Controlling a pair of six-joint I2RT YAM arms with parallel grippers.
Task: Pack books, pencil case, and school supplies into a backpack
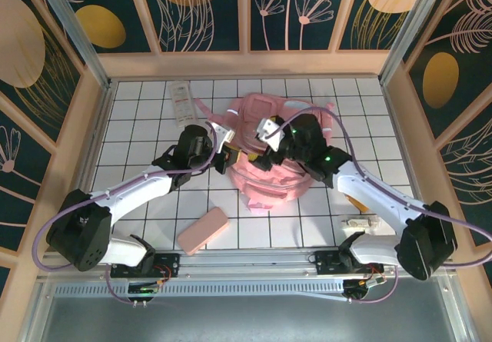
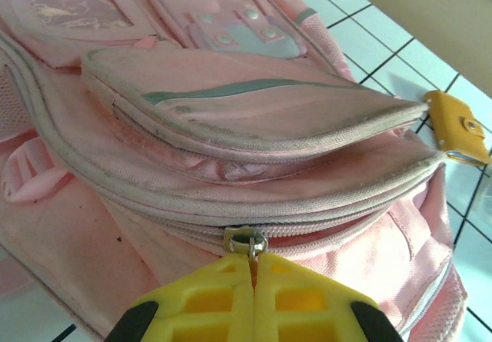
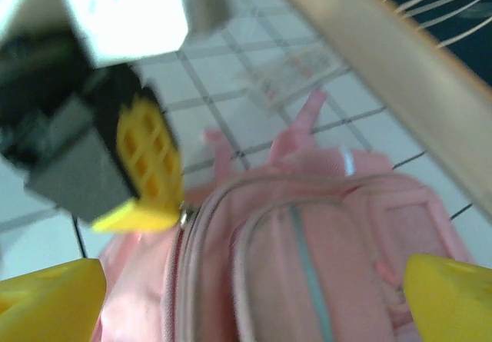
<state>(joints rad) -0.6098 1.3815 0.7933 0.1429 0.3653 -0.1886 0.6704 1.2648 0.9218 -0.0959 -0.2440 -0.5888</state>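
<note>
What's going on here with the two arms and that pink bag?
The left gripper is shut on the metal zipper pull of the large soft light-pink backpack, which lies in the middle of the white tiled table. The right gripper hangs wide open over the backpack, holding nothing. The light-pink oblong pencil case lies on the table near the arms' bases and the flat clear packet lies to the left of the backpack, so neither is packed yet.

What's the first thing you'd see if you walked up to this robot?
The big pink backpack sits in the middle of the white tiled table. The left gripper pinches its zipper pull with shut yellow fingers, and the right gripper hangs wide open above it. A small pink pencil case lies alone near the front edge.
</note>
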